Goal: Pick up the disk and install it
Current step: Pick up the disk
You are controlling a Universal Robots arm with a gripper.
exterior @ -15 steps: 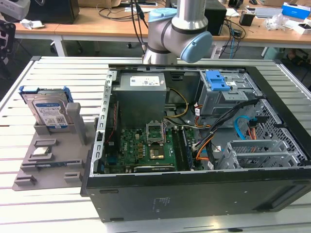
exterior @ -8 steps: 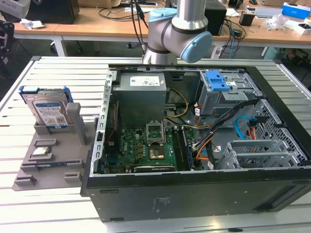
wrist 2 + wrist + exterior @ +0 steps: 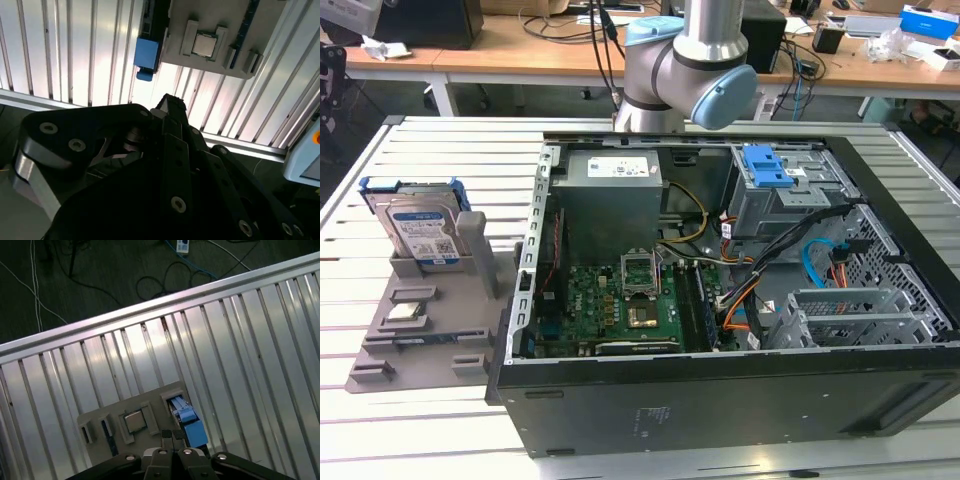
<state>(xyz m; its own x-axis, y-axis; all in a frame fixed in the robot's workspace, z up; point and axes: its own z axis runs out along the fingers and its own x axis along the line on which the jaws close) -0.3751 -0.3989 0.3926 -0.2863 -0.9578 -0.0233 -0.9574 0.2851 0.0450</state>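
The disk [image 3: 420,225] stands upright on its edge in a slot of the grey holder [image 3: 380,345], on the exterior view's left. It is silver with a white-and-blue label and a blue rail frame. Seen from above in both wrist views, the disk [image 3: 147,54] [image 3: 188,421] shows its blue rail edge. My gripper [image 3: 170,102] [image 3: 170,436] hangs well above the slatted table, off to the left of the disk in the exterior view, apart from it. It is shut with nothing in it.
A small square processor chip [image 3: 203,44] [image 3: 134,421] lies in the holder beside the disk. The open computer case [image 3: 720,400] fills the exterior view's middle and right, with a drive cage and blue latch [image 3: 765,165] at its back. The arm's base [image 3: 680,70] stands behind the case.
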